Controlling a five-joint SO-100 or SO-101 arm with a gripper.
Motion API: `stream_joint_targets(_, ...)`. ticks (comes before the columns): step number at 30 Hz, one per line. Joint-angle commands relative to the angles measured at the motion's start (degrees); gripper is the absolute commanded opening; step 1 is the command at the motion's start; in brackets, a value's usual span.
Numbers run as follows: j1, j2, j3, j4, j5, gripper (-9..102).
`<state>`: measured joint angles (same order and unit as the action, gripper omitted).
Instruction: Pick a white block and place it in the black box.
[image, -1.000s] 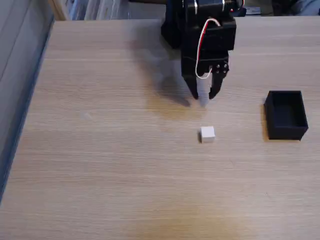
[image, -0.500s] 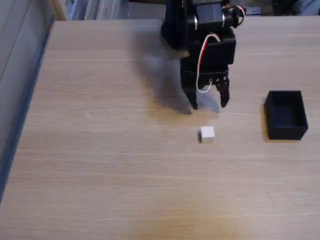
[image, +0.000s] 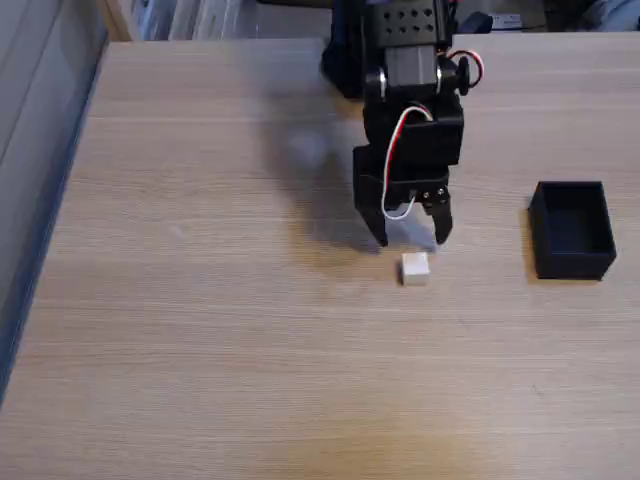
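Gripper (image: 412, 240) spread wide, poised to straddle the white block (image: 415, 268)
Block just below its tips on the table (image: 200, 300); black box (image: 572, 229) waits well right

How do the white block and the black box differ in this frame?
The white block is a small solid cube; the black box is much larger, rectangular and open-topped. The block lies just below the open fingers; the box sits off to the right, away from the arm. Both rest on the wooden table.

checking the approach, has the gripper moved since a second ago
Yes. The gripper has come down the fixed view toward the white block, which has stayed put, and its jaws have opened.
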<state>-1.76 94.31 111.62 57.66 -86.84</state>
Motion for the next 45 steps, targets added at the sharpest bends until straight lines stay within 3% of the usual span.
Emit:
stream_joint_targets(1,-0.35,-1.67,-4.13,0.18,0.18,30)
stream_joint_targets(28,-0.88,-12.04,-13.97,2.99,1.05,26)
stream_joint_targets(45,-1.76,-14.41,-16.35,3.16,0.44,12)
